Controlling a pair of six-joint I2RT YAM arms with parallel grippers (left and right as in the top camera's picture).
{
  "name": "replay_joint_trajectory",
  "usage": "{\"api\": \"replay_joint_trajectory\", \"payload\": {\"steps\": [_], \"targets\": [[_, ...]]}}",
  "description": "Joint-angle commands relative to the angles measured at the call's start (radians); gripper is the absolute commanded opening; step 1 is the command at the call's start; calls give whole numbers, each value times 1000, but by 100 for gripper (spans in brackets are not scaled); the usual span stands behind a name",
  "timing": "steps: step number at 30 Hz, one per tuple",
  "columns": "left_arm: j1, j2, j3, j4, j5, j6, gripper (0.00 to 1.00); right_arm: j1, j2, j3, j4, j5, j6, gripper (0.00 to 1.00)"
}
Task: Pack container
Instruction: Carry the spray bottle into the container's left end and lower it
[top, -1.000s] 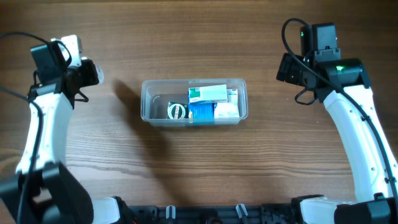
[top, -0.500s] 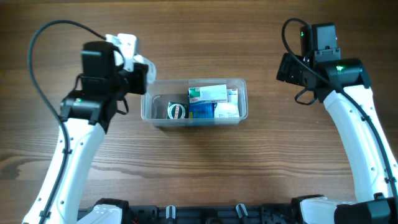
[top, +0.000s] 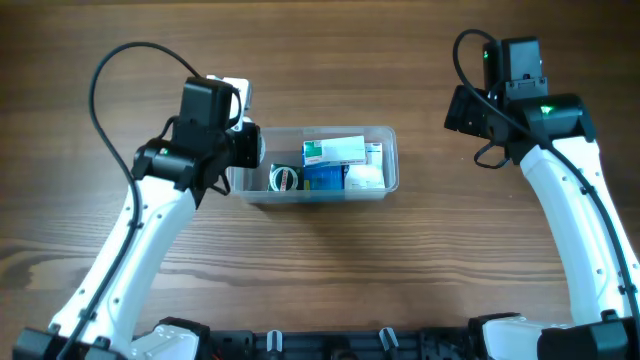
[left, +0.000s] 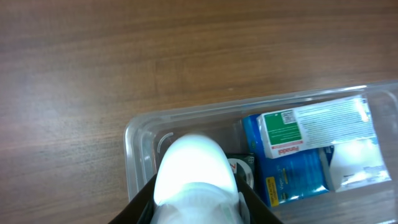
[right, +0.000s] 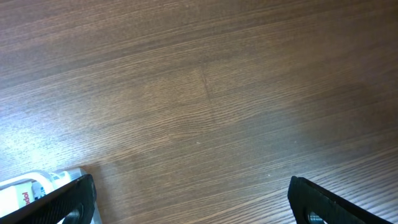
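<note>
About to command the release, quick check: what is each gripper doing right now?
Left gripper: closed on a white rounded item, over the container.
Right gripper: open, empty.

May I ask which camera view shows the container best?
Overhead: nearly the whole container shows, its left end under the left gripper and its white object. Left wrist crops its near side; right wrist catches only a corner.

**Glossy plastic on matt wood**

The brown wooden worktop (top: 320, 270) shows fine grain and a dull, matt finish. The clear colourless plastic rectangular container (left: 134, 140) is glossy, its rim catching light. Inside, a green-and-white printed cardboard box (left: 311, 124) and a blue cardboard box (left: 292, 177) look smooth and satiny. A white rounded object (left: 189, 168) looks smooth between the matt black fingers (left: 142, 206) of the left tool (left: 196, 205).
</note>
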Motion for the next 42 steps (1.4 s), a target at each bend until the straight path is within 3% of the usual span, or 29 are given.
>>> {"api": "replay_joint_trajectory", "payload": {"steps": [1,15,29,35,42], "targets": [[-6,38,2,9,-9,-42,4,0,-4,1,2,19,-12,100],[-8,205,2,87,-68,-104,4,0,-4,1,2,19,-12,100],[-58,230,2,116,-82,-85,4,0,-4,1,3,17,-12,100],[-159,230,2,114,-246,-85,4,0,-4,1,3,17,-12,100],[-164,230,2,101,-331,-85,4,0,-4,1,3,17,-12,100]]}}
